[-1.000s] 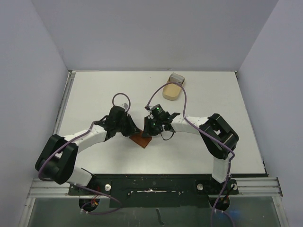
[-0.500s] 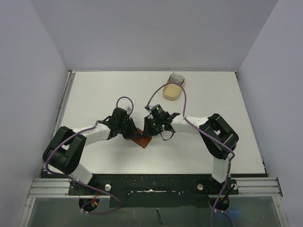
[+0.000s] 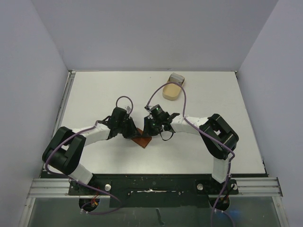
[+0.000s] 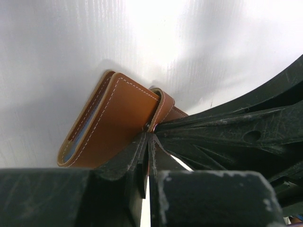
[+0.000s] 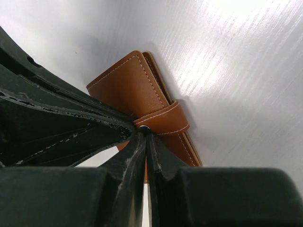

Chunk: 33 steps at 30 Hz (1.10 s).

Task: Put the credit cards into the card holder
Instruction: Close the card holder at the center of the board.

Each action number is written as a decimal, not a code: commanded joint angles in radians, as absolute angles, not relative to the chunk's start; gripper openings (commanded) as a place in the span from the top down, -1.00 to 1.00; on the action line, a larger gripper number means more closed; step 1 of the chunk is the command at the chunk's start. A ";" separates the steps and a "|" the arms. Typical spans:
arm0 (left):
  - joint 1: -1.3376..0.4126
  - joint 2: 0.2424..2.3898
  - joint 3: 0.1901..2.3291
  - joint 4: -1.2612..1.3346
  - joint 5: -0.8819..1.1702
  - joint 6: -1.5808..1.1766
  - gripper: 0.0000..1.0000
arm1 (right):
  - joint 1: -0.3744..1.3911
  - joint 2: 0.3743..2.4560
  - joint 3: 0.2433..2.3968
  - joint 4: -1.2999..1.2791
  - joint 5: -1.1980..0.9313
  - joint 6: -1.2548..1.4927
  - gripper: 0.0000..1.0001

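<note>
The reddish-brown card holder (image 3: 142,140) lies folded shut on the white table between my two grippers. In the left wrist view the card holder (image 4: 118,118) shows a pale blue card edge (image 4: 87,124) inside its open side. Its strap (image 5: 163,122) wraps round the fold, with a dark snap (image 5: 143,128) on it. My left gripper (image 4: 149,135) is shut, its tips against the strap's edge. My right gripper (image 5: 146,133) is shut, its tips on the snap. In the top view the left gripper (image 3: 132,133) and right gripper (image 3: 148,132) meet over the card holder. No loose card shows.
A tan oval tray (image 3: 172,91) stands at the back of the table, with a small grey object (image 3: 177,77) behind it. White walls enclose the table on three sides. Purple cables loop above both wrists.
The left arm has drawn in, its elbow moving nearer the table and its gripper shifting slightly right onto the card holder. The right arm and the card holder have stayed put.
</note>
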State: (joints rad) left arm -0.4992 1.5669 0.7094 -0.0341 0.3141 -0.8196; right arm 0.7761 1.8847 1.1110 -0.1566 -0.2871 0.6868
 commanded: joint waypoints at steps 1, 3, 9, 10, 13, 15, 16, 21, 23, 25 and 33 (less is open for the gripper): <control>-0.491 1.532 0.742 0.053 0.309 -0.825 0.91 | 0.802 1.981 1.054 -0.312 -0.146 0.640 0.89; -0.491 1.543 0.739 0.064 0.319 -0.824 0.90 | 0.805 1.980 1.054 -0.310 -0.144 0.640 0.89; -0.491 1.566 0.731 0.083 0.325 -0.812 0.85 | 0.809 1.979 1.053 -0.308 -0.143 0.641 0.89; -0.491 1.580 0.734 0.074 0.327 -0.804 0.84 | 0.810 1.979 1.054 -0.308 -0.142 0.641 0.89; -0.494 1.611 0.740 0.037 0.337 -0.783 0.82 | 0.811 1.976 1.058 -0.313 -0.138 0.641 0.89; -0.499 1.623 0.739 0.009 0.331 -0.768 0.82 | 0.810 1.974 1.060 -0.314 -0.136 0.641 0.89; -0.500 1.625 0.739 -0.007 0.322 -0.760 0.82 | 0.810 1.973 1.061 -0.316 -0.135 0.641 0.89; -0.509 1.618 0.729 -0.071 0.264 -0.727 0.83 | 0.809 1.975 1.063 -0.314 -0.136 0.637 0.89; -0.513 1.621 0.734 -0.105 0.240 -0.713 0.84 | 0.808 1.979 1.066 -0.314 -0.137 0.636 0.89; -0.523 1.621 0.741 -0.137 0.210 -0.699 0.86 | 0.808 1.980 1.066 -0.314 -0.137 0.635 0.89; -0.566 1.642 0.753 -0.233 0.127 -0.664 0.95 | 0.803 1.988 1.058 -0.304 -0.139 0.639 0.90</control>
